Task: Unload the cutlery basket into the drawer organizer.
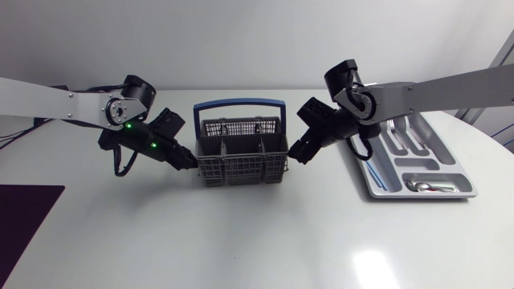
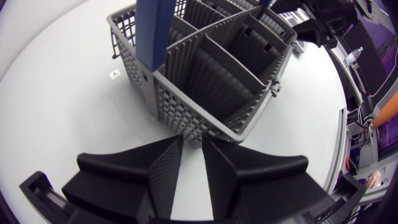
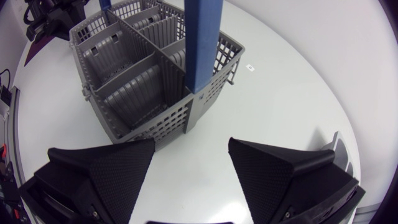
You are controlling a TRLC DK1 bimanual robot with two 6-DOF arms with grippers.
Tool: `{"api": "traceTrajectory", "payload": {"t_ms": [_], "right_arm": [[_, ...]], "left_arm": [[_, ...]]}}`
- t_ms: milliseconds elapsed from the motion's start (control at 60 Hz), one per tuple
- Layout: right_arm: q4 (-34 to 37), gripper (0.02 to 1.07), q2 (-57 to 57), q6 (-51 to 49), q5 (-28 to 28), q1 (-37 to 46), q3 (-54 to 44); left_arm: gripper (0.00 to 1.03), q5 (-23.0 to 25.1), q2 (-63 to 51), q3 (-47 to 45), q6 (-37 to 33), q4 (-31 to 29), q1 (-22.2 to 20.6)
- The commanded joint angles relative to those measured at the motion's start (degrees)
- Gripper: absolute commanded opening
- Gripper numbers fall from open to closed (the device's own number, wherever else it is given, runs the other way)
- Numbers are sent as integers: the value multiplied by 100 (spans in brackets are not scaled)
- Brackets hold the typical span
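As seen from overhead, the basket (image 1: 241, 160), grey w/ a blue handle (image 1: 241, 103), stands upright near the ctr of the white table (image 1: 257, 249). The L gripper (image 1: 188, 158) is at the basket's left wall and the R gripper (image 1: 297, 152) at its right wall; whether either touches cannot be told here. The organizer (image 1: 418, 196) lies well apart on the robot's right, w/ a spoon (image 1: 430, 187) in its near crosswise compartment and more cutlery (image 1: 399, 138) in the long ones.

L wrist view: the fingers (image 2: 165, 177) of the L gripper (image 2: 193, 144) are drawn almost together, w/ only a thin slit btw. them, pinching nothing. The tips sit just short of the basket (image 2: 211, 99) at a lower corner; the handle (image 2: 155, 31) rises ahead.

R wrist view: the fingers (image 3: 112, 171) of the R gripper (image 3: 189, 163) are spread wide, w/ bare table btw. them. The basket (image 3: 143, 93) stands ahead of the tips, right up at the left one, apart from the right one; the handle (image 3: 204, 43) stands upright over its dividers.
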State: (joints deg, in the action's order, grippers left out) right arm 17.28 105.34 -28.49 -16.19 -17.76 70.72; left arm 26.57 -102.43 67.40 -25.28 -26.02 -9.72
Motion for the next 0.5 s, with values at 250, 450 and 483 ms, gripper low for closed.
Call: {"api": "traceTrajectory", "payload": {"t_ms": [250, 450, 483], "right_arm": [[-155, 88, -277, 98, -174, -263, -445], [-137, 88, -435, 133, -157, -395, -550], [-137, 88, -444, 133, -157, -395, -559]], "left_arm": [[26, 156, 338, -262, 93, 62, -39], [26, 165, 329, -209, 67, 71, 66], [26, 165, 329, -201, 76, 71, 84]]}}
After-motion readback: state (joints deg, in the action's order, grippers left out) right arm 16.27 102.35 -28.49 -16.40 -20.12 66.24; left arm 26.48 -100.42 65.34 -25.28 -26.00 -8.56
